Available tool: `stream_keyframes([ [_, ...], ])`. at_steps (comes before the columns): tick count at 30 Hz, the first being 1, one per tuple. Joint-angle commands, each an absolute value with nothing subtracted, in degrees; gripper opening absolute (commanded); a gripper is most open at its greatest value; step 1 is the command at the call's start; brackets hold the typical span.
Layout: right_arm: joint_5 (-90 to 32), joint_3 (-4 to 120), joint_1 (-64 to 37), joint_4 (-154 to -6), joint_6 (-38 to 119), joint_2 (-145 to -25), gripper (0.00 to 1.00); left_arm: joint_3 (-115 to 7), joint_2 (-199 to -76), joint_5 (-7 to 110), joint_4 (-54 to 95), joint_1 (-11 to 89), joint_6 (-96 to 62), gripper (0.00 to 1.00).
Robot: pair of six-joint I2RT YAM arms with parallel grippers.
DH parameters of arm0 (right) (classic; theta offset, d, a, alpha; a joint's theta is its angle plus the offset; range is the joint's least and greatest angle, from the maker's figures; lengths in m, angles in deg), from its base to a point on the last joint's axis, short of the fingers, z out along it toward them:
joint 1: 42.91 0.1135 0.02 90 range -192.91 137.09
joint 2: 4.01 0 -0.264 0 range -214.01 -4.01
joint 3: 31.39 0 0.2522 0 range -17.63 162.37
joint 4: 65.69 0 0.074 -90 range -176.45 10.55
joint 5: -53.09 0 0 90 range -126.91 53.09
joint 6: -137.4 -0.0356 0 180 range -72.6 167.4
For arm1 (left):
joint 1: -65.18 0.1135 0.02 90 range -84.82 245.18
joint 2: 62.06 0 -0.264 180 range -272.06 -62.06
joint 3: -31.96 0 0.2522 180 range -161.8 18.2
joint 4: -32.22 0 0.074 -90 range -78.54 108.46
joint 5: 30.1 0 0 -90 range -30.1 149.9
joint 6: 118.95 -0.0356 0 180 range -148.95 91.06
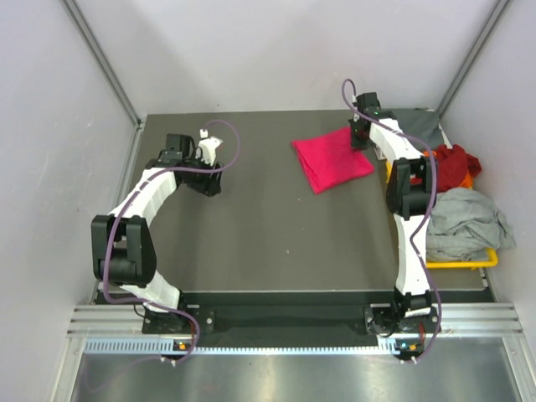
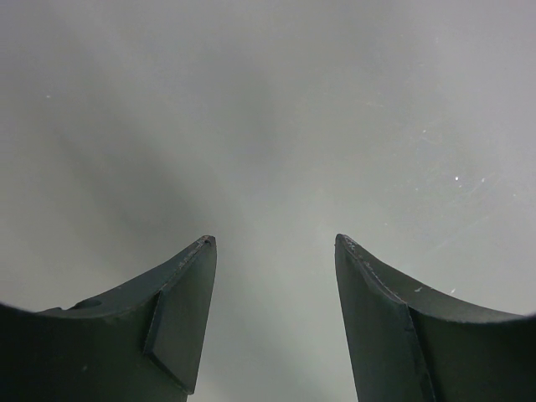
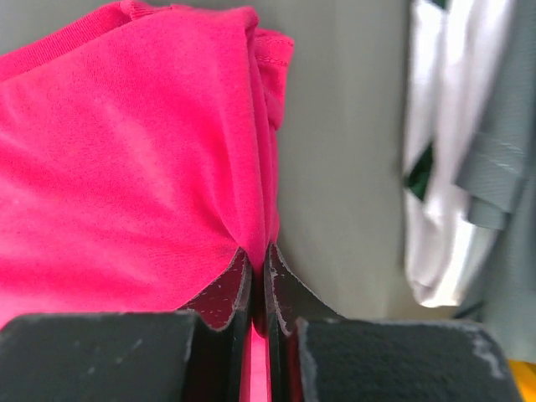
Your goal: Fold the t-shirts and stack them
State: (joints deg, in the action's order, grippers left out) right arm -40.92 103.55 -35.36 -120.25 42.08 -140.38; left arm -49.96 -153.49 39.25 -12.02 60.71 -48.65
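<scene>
A folded magenta-pink t-shirt [image 1: 332, 159] lies on the dark table [image 1: 251, 226] at the back, right of centre. My right gripper [image 1: 358, 134] is at its far right corner. In the right wrist view the gripper [image 3: 258, 249] is shut on a pinched fold of the pink t-shirt [image 3: 126, 167]. My left gripper [image 1: 211, 147] is at the back left, open and empty; the left wrist view [image 2: 272, 241] shows only bare surface between its fingers. A dark grey t-shirt [image 1: 419, 126] lies at the back right corner.
A yellow bin [image 1: 469, 261] at the right edge holds a crumpled light grey shirt [image 1: 465, 222], with a dark red shirt [image 1: 452, 165] and some orange cloth behind it. Grey and white cloth [image 3: 461, 167] lies right of the pink shirt. Walls enclose the table.
</scene>
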Motion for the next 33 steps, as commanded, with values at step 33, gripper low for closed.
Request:
stream_keyframes([
  [33,-63.6,119.6,-39.8,-117.2,54.3,-132.7,0.0,-54.3,-154.8,43.3,-11.3,60.9,-50.0,0.64],
])
